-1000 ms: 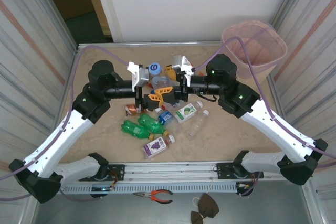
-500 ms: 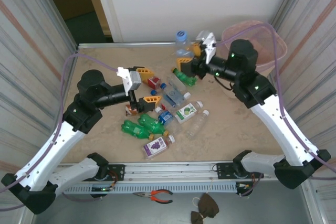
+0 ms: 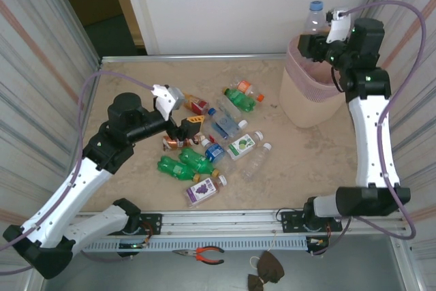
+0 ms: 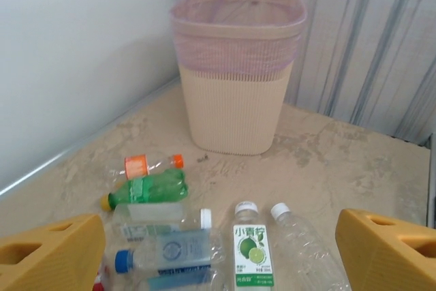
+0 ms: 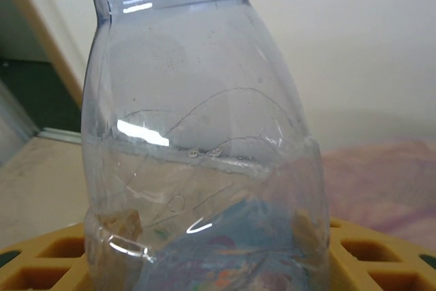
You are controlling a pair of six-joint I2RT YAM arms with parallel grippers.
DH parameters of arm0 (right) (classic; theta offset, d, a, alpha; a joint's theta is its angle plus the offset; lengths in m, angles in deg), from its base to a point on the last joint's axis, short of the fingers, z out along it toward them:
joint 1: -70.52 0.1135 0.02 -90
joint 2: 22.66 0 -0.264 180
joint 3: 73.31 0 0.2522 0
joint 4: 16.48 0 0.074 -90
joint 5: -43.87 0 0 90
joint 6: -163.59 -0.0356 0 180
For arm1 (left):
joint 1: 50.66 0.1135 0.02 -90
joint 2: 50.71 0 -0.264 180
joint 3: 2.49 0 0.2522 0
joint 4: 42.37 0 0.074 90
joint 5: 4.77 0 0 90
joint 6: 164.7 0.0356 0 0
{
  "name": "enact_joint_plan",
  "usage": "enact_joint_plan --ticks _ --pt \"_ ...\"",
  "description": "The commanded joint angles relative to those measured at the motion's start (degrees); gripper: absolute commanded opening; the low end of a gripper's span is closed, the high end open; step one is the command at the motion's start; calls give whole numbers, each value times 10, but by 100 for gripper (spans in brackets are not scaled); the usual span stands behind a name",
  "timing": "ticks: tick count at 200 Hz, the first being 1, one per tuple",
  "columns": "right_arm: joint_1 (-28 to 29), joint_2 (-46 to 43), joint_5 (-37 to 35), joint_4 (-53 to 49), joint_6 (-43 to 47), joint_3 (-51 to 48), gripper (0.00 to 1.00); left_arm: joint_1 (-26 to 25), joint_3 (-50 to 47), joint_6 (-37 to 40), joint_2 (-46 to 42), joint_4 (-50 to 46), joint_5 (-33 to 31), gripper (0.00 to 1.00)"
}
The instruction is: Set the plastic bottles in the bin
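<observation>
My right gripper (image 3: 315, 46) is shut on a clear blue-capped bottle (image 3: 313, 18), held upright over the rim of the pale pink-beige bin (image 3: 315, 97) at the far right. In the right wrist view that bottle (image 5: 197, 134) stands between my yellow fingers (image 5: 381, 264). My left gripper (image 3: 189, 128) hangs open over the heap of plastic bottles (image 3: 211, 144) in the middle of the table, holding nothing. The left wrist view looks between its fingers (image 4: 51, 260) at a green bottle (image 4: 146, 192), a lime-labelled bottle (image 4: 252, 247), a blue-capped one (image 4: 163, 257) and the bin (image 4: 235, 100).
Corrugated metal walls close in the table on the left and right, with a white wall behind. Two green bottles (image 3: 179, 166) and a purple-labelled one (image 3: 204, 190) lie nearest the front edge. Bare tabletop (image 3: 306, 161) lies between the heap and the bin.
My right arm has swung from the middle of the table up to the bin, carrying the clear bottle. The left gripper has opened a little wider and drawn back slightly to the left.
</observation>
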Motion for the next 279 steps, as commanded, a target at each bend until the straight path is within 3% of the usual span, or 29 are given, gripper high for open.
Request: enact_joint_plan --ticks 1,50,110,177,206,279 --pt "-27 47 -6 -97 33 51 57 6 1 -32 5 -24 -27 87" --pt "-62 175 -23 -273 163 184 55 6 -12 -55 13 -19 -1 86" --pt "-72 281 -35 -378 251 229 55 6 -35 -59 13 -37 9 85" --pt "-57 378 -16 -416 295 220 57 6 -64 -93 14 -19 23 85" --pt "-46 422 -40 -421 309 219 58 6 -64 -105 24 -10 26 84" --pt "-43 507 -38 -410 304 223 61 6 -65 -105 30 -20 16 83"
